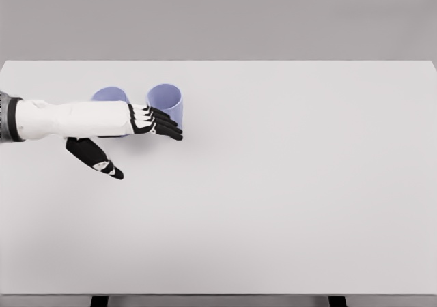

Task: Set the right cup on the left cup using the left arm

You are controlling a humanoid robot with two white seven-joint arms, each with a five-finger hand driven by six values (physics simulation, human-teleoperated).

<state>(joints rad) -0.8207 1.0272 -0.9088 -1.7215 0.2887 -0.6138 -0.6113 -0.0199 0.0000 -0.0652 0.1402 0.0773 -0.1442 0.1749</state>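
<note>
Here, the left robot hand [136, 133] reaches across two lilac cups on a white worktop [287, 184].

Coming in from the left edge, the white forearm lies over the front of the left cup [109, 93], hiding most of it. Just right of that cup, with a clear gap between them, stands the right cup [166, 100], upright with its mouth open. The black fingers [164, 124] stretch out straight across the right cup's lower front, and the thumb [95, 157] hangs apart below the forearm, so the robot hand looks released, grasping nothing. Both cups stand on the worktop.
</note>
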